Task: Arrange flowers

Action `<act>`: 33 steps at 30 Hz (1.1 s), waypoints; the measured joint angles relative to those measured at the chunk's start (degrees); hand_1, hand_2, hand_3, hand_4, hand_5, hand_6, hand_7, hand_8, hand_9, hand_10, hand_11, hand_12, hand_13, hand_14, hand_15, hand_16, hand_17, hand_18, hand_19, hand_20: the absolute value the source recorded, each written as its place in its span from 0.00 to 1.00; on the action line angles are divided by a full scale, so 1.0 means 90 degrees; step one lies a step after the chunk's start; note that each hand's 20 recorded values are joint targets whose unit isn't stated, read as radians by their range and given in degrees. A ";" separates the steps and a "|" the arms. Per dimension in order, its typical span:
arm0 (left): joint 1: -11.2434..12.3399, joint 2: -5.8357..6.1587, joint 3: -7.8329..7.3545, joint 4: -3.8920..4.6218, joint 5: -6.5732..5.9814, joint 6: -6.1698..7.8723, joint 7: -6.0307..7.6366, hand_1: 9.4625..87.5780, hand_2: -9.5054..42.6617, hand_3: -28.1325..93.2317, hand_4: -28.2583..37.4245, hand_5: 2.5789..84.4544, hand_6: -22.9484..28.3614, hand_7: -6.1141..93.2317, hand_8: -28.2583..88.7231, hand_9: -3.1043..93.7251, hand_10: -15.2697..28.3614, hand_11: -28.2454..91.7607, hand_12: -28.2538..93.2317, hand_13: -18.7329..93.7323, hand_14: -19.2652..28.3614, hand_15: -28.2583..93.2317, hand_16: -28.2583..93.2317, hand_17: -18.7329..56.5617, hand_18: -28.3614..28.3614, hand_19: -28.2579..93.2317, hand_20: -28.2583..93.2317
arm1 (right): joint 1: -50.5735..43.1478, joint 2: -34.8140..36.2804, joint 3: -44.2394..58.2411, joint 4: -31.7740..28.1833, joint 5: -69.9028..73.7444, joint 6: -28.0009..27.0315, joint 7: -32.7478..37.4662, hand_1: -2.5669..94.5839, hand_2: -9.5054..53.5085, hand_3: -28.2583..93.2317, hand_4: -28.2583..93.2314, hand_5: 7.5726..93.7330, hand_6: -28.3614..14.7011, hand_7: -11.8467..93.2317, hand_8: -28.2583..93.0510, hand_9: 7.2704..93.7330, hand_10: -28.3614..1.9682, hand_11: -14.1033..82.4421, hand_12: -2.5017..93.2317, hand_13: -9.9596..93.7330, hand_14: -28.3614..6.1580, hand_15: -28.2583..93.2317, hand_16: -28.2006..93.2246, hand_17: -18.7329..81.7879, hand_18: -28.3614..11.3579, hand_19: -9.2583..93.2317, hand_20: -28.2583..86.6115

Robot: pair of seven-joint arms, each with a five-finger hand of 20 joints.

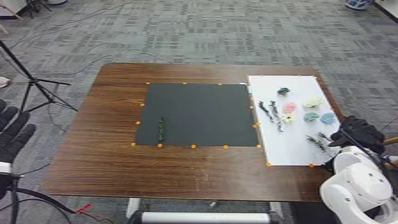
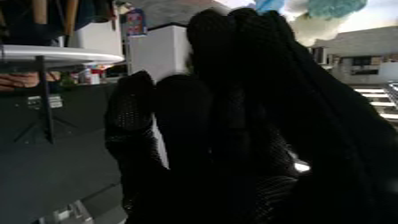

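The right hand (image 1: 355,132), fingers loosely extended, is at the white board's (image 1: 289,155) right edge. On the black sheet (image 1: 200,107), a green stem (image 1: 161,131) lies lengthwise near to far, one end pointing away from the robot.

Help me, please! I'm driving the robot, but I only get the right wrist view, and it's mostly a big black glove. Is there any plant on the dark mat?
Observer: Yes, one green stem lies on the dark mat, near its left edge, in the half closest to the robot.
Operator: Cool! And where's my right robot hand?
Observer: At the right side of the white board, in the half closest to the robot.
Operator: What about the left robot hand?
Observer: It's to the left of the table, at the head view's left edge.
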 measured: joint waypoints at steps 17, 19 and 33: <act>0.0004 0.0004 0.0042 -0.0001 -0.0030 0.0014 0.0002 0.15 0.56 0.75 0.00 0.42 0.60 0.15 0.19 0.37 0.66 0.35 0.35 0.37 0.69 0.41 0.23 0.21 0.68 0.36 0.33 | 0.0002 -0.0093 0.0054 0.0188 0.0308 -0.0187 0.0017 0.68 0.00 0.74 0.00 0.76 0.61 0.40 0.34 0.87 0.59 0.28 0.46 0.80 0.51 0.84 0.51 0.54 0.01 0.93 0.61; -0.0001 0.0004 0.0042 -0.0001 -0.0062 0.0029 0.0002 0.15 0.56 0.75 0.00 0.42 0.60 0.15 0.19 0.37 0.66 0.35 0.35 0.37 0.69 0.41 0.23 0.21 0.68 0.36 0.33 | -0.0007 -0.0089 0.0017 0.0217 0.0211 0.0175 0.0017 0.69 0.00 0.74 0.00 0.77 0.61 0.41 0.35 0.88 0.60 0.28 0.46 0.80 0.52 0.84 0.52 0.54 0.01 0.93 0.61; -0.0014 0.0005 0.0040 0.0000 -0.0172 0.0034 -0.0016 0.15 0.56 0.75 0.00 0.42 0.60 0.15 0.19 0.37 0.67 0.35 0.35 0.37 0.69 0.41 0.23 0.21 0.69 0.36 0.33 | -0.0038 -0.0133 0.0126 0.0141 0.0527 -0.0684 -0.0007 0.63 0.00 0.76 0.00 0.72 0.55 0.37 0.33 0.78 0.46 0.32 0.36 0.75 0.47 0.83 0.50 0.52 0.00 0.92 0.61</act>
